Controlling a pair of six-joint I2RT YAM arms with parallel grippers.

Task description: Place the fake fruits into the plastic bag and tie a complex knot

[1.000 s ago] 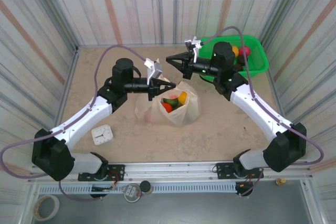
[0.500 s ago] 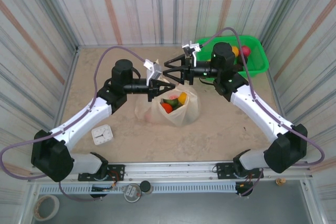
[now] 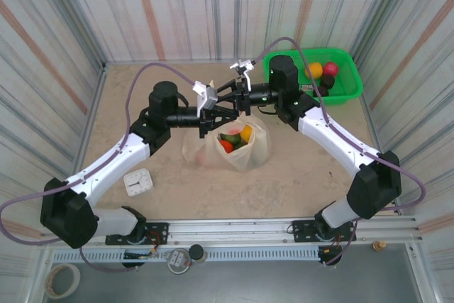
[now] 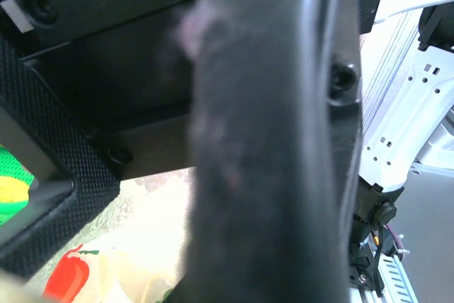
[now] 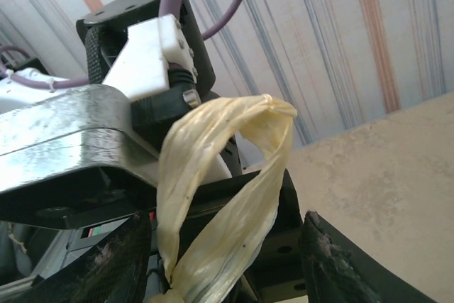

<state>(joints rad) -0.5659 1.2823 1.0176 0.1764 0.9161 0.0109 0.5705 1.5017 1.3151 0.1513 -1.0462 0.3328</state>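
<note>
Bag (image 3: pixel 250 155): slumped near the centre of the table (image 3: pixel 284 175), slightly toward the far edge. Broader from left to right than from near to far, mouth facing up and gathered toward the far side beneath both grippers. Thin translucent cream-yellow film, creased and softly rounded.

Fruits (image 3: pixel 225 145) inside: glossy red, green and yellow, smooth and rounded, touching one another at the open mouth.

Handle loop (image 5: pixel 186 154): a flattened, wrinkled strip of the same film, folded into a narrow arch. Long axis upright in the right wrist view, leaning a little to the right, rounded top uppermost, both legs converging toward the lower edge.

Left gripper (image 3: pixel 225 114): reaching in from the left over the bag's mouth, closed, pinching the bag by its handle with the loop standing up. Finger (image 4: pixel 262 140) seen close as a matt black, slightly fuzzy bar, blurred.

Right gripper (image 5: pixel 223 232): reaching in from the right, tip to tip with the left one, jaws parted, one rough black fingertip (image 5: pixel 333 260) on either side of the loop. Touching the film or not: impossible to tell.

Basket (image 3: pixel 346 84): rigid bright green plastic, rectangular with rounded corners, in the far right corner. Holds more fruits, orange, pink-red and dark, round and glossy.

Table: sandy, speckled, matt. Small white square timer (image 3: pixel 138 182) beside the left arm, toward the near edge.
</note>
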